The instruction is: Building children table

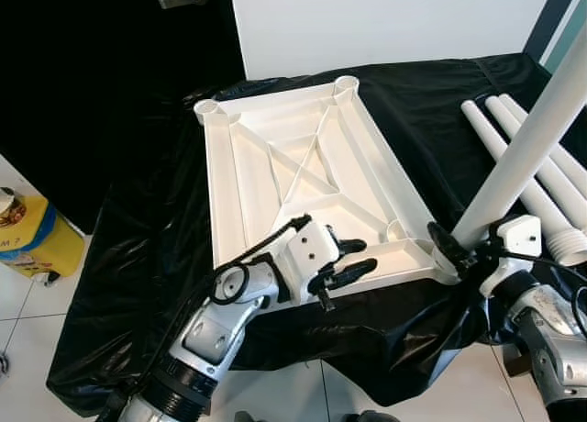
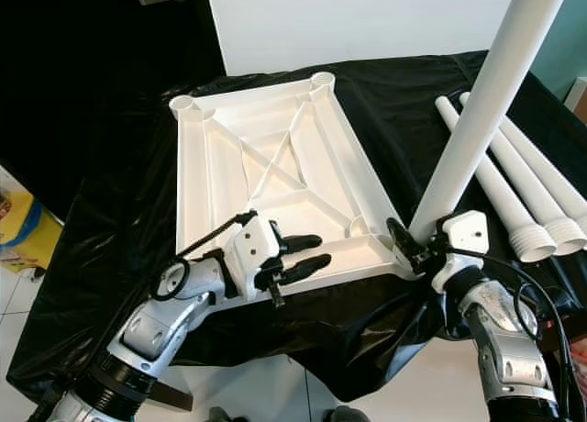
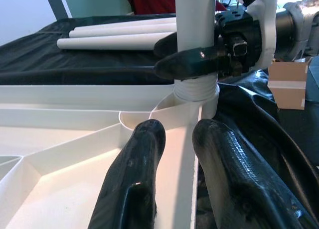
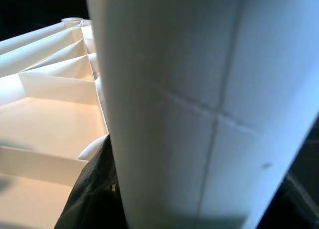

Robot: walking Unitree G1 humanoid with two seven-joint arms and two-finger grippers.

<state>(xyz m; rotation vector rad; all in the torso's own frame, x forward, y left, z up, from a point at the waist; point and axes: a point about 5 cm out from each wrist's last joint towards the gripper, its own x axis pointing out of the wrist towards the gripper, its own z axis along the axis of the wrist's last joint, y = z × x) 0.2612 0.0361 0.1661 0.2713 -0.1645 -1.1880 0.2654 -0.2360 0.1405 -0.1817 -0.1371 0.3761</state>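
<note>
Right gripper (image 2: 411, 241), lower right of the head views: its black fingers are pinched around the base of an upright white table leg (image 2: 481, 105), whose threaded end sits at the near right corner socket of the tabletop. Left gripper (image 1: 347, 264), lower centre: fingers (image 3: 133, 174) slightly parted, hovering over the near rim of the tabletop beside that socket. The white tabletop (image 1: 275, 179) lies upside down, ribbed underside showing, in the centre of the frame on a black plastic sheet (image 1: 147, 248). Three further white legs (image 2: 527, 188) lie side by side at the right edge. A yellow container (image 1: 27, 234) stands on the tiled floor at far left.
</note>
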